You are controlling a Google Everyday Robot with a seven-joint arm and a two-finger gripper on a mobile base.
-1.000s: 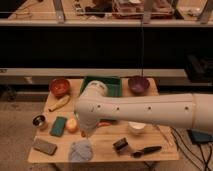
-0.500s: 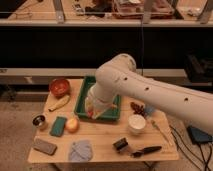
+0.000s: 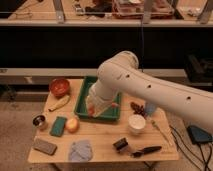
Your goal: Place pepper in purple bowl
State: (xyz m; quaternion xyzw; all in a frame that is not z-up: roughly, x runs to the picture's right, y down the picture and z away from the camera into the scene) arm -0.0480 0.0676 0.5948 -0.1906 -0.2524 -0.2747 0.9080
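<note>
gripper hangs high over the green tray, mid tabletop. Can't tell if it's clenched or released, the wrist blocks it. A slim orange-red sliver at its right edge looks like the pepper, above the tray interior; can't tell whether it's gripped or just beside. The purple bowl isn't visible, because the white arm covers the back right of the tabletop.

Around it:
- left of tray: 1 orange-red bowl, with 1 pale yellow banana-like piece just in front of it
- front left: 1 small dark round cup, 1 green sponge, 1 round yellow-orange fruit touching or nearly touching the sponge
- front edge: 1 grey-brown block, 1 blue-grey cloth, 1 small dark object, 1 black-handled tool
- right of tray: 1 white cup, 1 dark red item behind it
</note>
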